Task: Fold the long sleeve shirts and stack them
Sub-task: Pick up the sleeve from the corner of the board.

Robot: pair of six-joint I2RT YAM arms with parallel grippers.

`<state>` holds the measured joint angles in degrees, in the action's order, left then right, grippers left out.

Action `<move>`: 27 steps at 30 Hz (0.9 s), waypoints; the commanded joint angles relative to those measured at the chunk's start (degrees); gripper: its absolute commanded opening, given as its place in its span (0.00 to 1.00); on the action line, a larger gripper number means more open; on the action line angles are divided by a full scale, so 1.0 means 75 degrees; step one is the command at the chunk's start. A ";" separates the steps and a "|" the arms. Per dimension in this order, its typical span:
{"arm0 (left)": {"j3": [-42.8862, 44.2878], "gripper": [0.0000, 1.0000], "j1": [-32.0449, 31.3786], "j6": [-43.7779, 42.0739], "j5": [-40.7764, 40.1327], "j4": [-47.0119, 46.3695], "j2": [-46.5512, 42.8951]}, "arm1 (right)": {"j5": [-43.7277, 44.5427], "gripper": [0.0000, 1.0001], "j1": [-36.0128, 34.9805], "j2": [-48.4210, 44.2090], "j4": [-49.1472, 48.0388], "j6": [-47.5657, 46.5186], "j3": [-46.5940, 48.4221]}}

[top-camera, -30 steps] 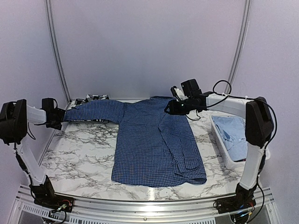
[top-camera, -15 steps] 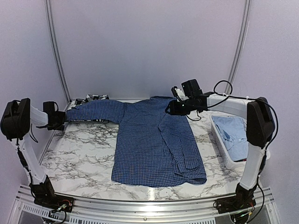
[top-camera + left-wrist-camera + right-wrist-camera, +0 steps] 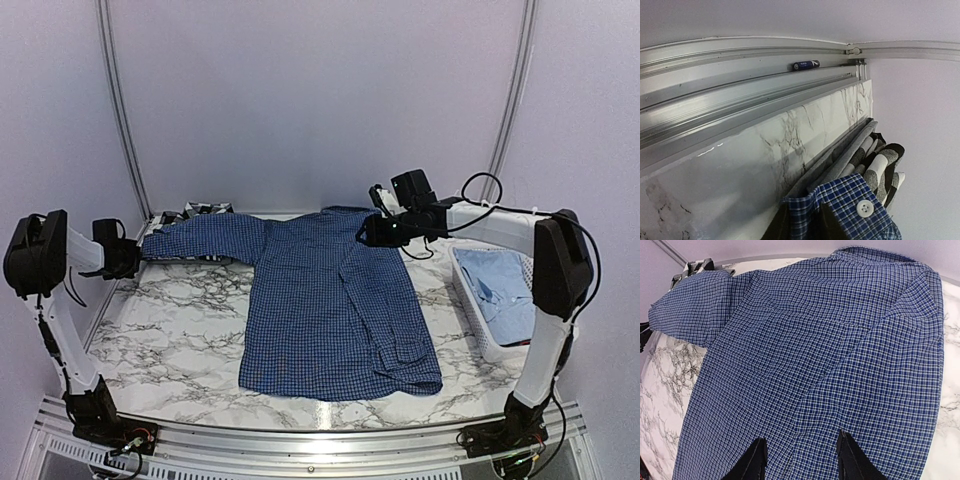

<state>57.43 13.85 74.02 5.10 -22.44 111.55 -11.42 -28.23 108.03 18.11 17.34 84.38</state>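
The dark blue checked shirt (image 3: pixel 330 300) lies spread on the marble table, its left sleeve stretched toward the left edge and its right sleeve folded in over the body. My left gripper (image 3: pixel 135 255) is shut on that sleeve's buttoned cuff (image 3: pixel 860 200), which sits pinched between the dark fingers (image 3: pixel 779 227). My right gripper (image 3: pixel 802 460) hangs open just above the shirt (image 3: pixel 815 355) near its right shoulder, nothing between its fingers. The black-and-white plaid shirt (image 3: pixel 205 210) is bunched at the back left corner, behind the cuff (image 3: pixel 880 165). The pale blue shirt (image 3: pixel 500 285) lies in the basket.
The white slatted basket (image 3: pixel 468 300) stands at the table's right edge. An aluminium rail (image 3: pixel 740 65) runs along the left edge, with a small blue cylinder (image 3: pixel 806 65) resting on it. Bare marble (image 3: pixel 170 320) shows at the front left.
My left gripper has closed on the sleeve cuff after shifting slightly right. The right gripper has drifted a little to the right over the shirt's shoulder, still open.
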 commanded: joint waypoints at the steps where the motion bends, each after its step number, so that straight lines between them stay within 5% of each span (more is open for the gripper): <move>1: 0.0029 0.14 0.0073 -0.0245 -0.0060 -0.0173 -0.0297 | 0.0034 0.44 -0.0080 -0.0213 -0.0001 -0.0024 0.0035; 9: -0.0308 0.00 0.0051 -0.0654 -0.0285 -0.0173 -0.0947 | 0.0006 0.44 -0.0080 -0.0202 0.0000 -0.0033 0.0049; 27: -0.0321 0.00 -0.0691 -0.1837 -0.0371 -0.0122 -0.2239 | 0.0085 0.44 -0.0080 -0.0252 0.0148 -0.0147 0.0175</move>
<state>53.82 11.29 64.29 3.07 -22.61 98.85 -11.42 -28.23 108.01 18.13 17.17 84.38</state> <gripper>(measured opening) 0.005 0.437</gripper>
